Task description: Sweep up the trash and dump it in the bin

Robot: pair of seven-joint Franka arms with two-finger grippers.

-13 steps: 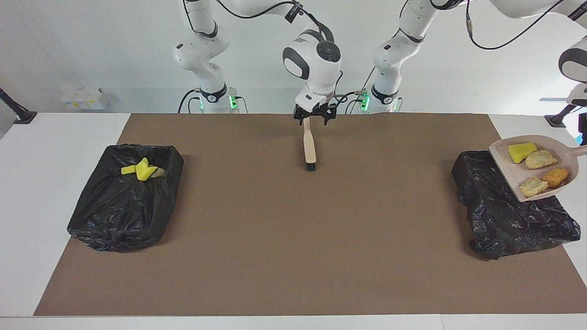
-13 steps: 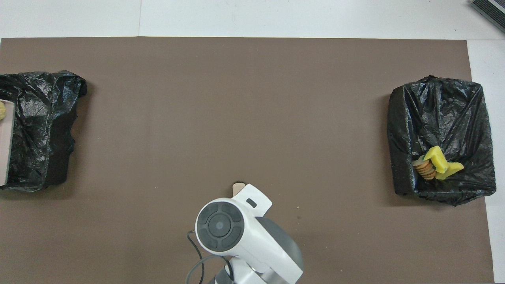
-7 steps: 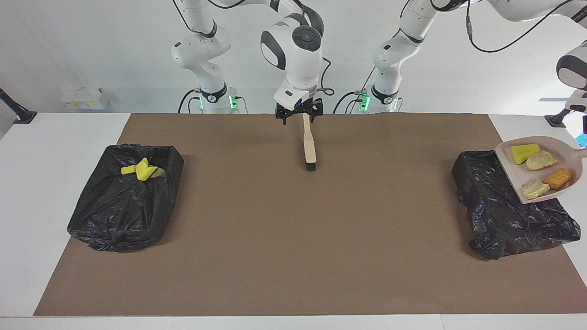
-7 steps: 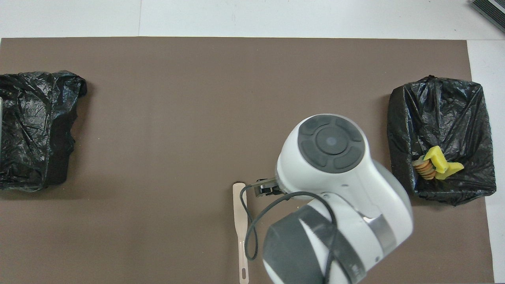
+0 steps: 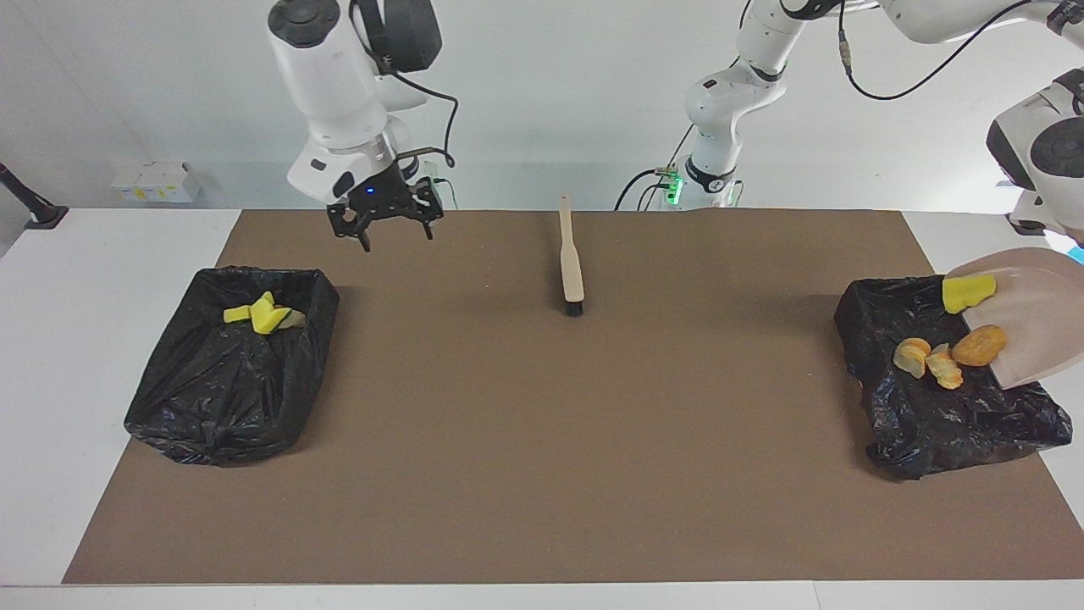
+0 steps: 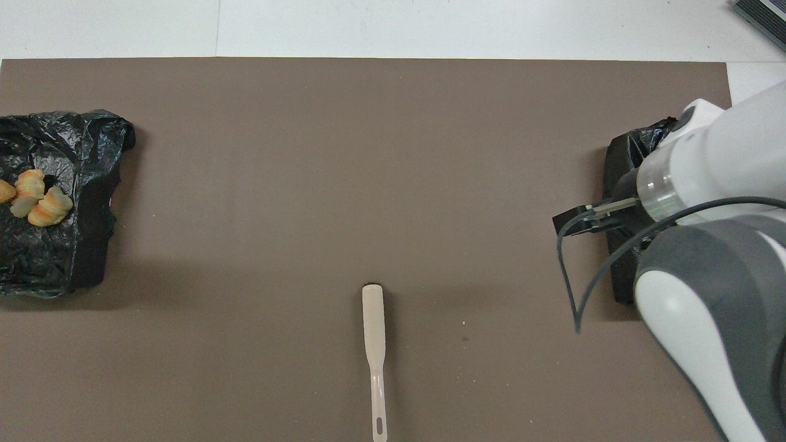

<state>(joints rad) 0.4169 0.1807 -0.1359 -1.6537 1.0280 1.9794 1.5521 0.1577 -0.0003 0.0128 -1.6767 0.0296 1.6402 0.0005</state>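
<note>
- Trash (image 5: 931, 360) tips off the dustpan (image 5: 1029, 326) into the bin (image 5: 948, 407) at the left arm's end of the counter (image 5: 542, 440): tan pieces already lie on the black liner, an orange-brown lump sits at the pan's lip, and a yellow chunk (image 5: 965, 292) clings to the pan's upper edge.
- More yellow scraps (image 5: 262, 316) lie in the second bin (image 5: 229, 373) at the right arm's end.
- The left pincer is out of view past the frame's edge; the tilted pan hangs over the bin, so that arm presumably grips its handle, though the hold cannot be told.
- The brush (image 5: 571, 254) lies flat mid-counter near the robots' edge, handle toward them, touched by nothing.
- The right pincer (image 5: 385, 222) hangs empty, fingers spread, over the counter about midway between the robots' edge and the far edge and just beside the second bin.
- Risks, judged from here: the yellow chunk sits close to the bin's rim and could fall outside it onto the counter if the pan tilts more sharply; the lump could roll across the slack liner; and the pan's lip could snag that liner.
</note>
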